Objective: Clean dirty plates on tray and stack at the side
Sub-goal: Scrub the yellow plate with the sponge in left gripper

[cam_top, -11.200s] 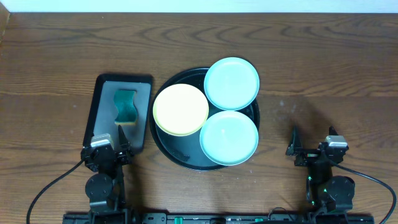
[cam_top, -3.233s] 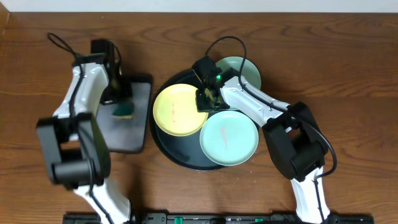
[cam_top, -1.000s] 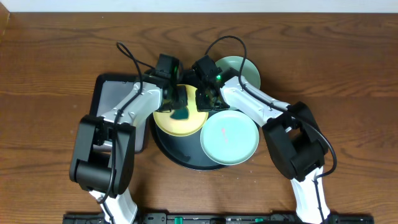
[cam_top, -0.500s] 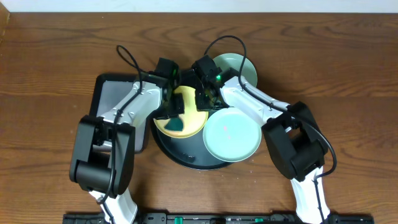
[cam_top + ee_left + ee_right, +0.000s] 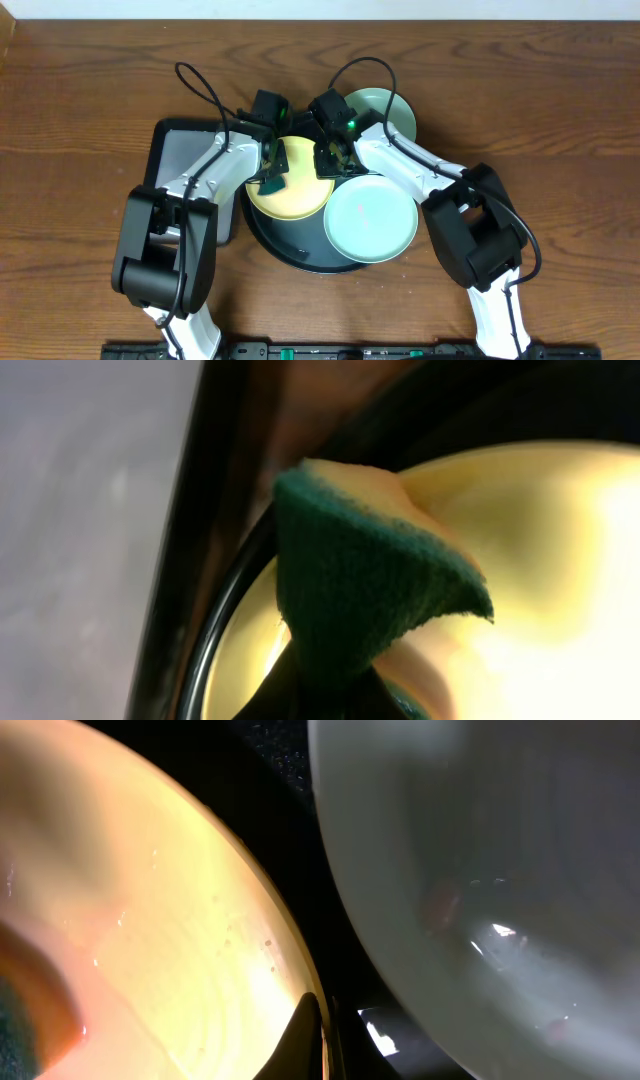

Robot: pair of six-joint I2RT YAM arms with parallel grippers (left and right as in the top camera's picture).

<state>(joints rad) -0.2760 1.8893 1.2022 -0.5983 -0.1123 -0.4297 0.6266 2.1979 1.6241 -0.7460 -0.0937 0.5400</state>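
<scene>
1. The pale yellow plate lies in the left half of the round black tray, its left edge close to the tray's raised rim
2. The front mint plate sits in the tray's near right part, just beside the yellow one; in the overhead view its rim seems to overlap the yellow rim slightly
3. The rear mint plate rests at the far right of the tray, reaching out past the rim and partly hidden under the right arm
4. The right gripper is at the yellow plate's far right edge, between the yellow plate and the rear mint plate; in the right wrist view its fingertips are drawn nearly together on that plate's rim, pinching it
5. The left gripper is over the yellow plate's left part, jaws closed on a teal sponge that is squeezed into a wedge
6. In the left wrist view the sponge shows a dark green face and a yellowish back, hanging over the plate's edge and the tray's rim; whether it presses on the plate cannot be told
7. A grey rectangular tray with a black rim lies just left of the black tray
8. Everything stands on a dark wooden table
</scene>
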